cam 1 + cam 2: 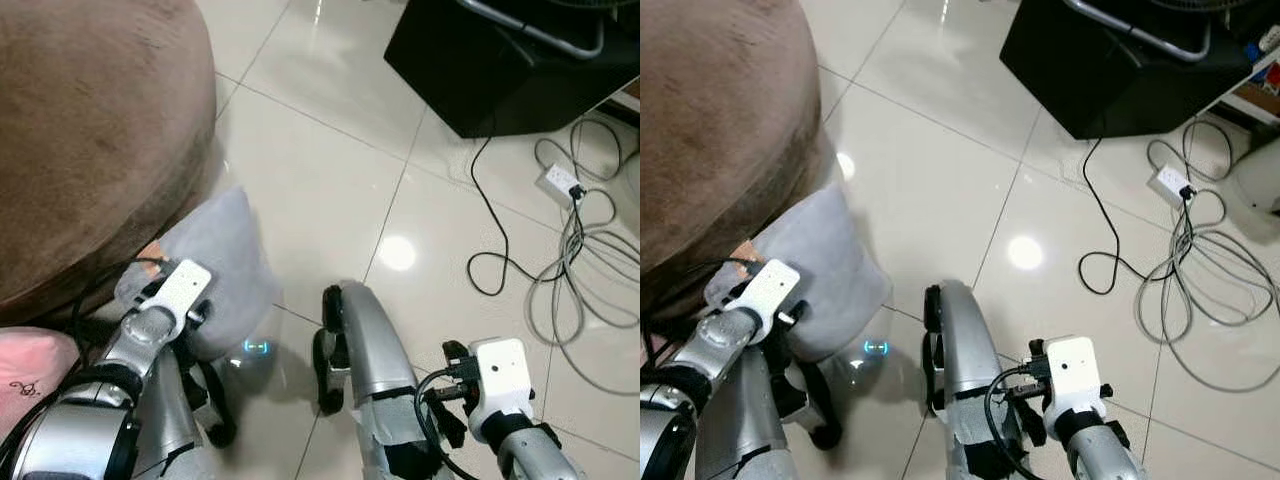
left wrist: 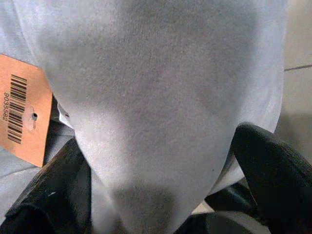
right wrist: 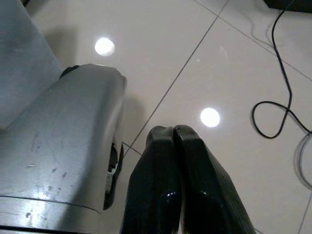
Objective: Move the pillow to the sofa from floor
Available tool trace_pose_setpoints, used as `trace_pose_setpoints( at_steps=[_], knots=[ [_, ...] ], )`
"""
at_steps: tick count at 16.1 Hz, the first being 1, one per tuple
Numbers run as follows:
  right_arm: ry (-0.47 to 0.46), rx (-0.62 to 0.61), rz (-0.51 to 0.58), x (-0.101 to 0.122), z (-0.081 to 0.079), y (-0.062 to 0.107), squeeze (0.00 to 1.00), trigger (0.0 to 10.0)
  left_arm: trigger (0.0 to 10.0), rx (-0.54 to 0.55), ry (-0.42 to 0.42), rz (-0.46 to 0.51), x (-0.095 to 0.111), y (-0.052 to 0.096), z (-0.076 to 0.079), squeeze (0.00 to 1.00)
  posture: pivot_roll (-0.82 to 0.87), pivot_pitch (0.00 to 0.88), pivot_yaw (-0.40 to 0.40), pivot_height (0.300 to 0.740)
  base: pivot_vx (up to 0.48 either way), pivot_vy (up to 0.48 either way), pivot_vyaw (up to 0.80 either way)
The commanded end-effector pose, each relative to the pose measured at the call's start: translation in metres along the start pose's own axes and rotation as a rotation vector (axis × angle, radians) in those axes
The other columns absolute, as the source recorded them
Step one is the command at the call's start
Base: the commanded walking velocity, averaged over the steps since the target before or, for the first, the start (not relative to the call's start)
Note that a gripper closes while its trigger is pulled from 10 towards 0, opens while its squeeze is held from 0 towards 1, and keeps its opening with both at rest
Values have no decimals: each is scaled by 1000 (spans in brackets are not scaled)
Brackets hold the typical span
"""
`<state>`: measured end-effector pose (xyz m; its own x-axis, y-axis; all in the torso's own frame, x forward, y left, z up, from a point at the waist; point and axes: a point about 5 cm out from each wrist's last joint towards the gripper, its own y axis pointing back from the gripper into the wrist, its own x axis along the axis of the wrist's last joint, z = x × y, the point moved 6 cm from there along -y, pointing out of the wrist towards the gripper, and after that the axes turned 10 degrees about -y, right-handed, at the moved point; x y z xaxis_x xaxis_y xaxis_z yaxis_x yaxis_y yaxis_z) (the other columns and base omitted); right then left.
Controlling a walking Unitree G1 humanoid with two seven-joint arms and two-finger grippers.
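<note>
Gripping grey pillow (image 1: 225,265), brown sofa (image 1: 90,130) beside, cables (image 1: 580,260) nearby

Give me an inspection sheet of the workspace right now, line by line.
Surface: glossy cream tile floor with light glare.
Job's things: grey pillow against the brown sofa; orange barcode tag on it.
Clutter: pink cloth by the sofa.
Grippers: left hand clamped on the pillow; right hand shut, holding nothing, above the floor.
Cables: black cord and grey cords loose on the floor, white power strip.
Surroundings: black box.
</note>
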<state>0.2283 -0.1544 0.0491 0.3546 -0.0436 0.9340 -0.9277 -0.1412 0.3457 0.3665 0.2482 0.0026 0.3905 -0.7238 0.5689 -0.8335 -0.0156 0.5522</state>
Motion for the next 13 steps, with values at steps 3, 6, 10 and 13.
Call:
trace_pose_setpoints(
  at_steps=[3,6,10,13],
  knots=[
    [-2,-24,-59,-13,6,5,0,10000,10000,-70,33,-40,-12,1,27,0,-399,495,-214,560,0,0,0],
    [3,-22,-64,-12,7,2,0,10000,10000,-60,48,-31,-9,0,25,0,-389,491,-212,560,0,0,0],
    [5,-15,-66,-12,6,-3,0,10000,10000,-54,64,-28,-8,0,24,0,-379,485,-208,560,0,0,0],
    [8,-16,-67,-12,5,-6,0,10000,0,-70,93,-10,-6,0,26,0,-372,482,-204,560,0,0,0]
  ],
)
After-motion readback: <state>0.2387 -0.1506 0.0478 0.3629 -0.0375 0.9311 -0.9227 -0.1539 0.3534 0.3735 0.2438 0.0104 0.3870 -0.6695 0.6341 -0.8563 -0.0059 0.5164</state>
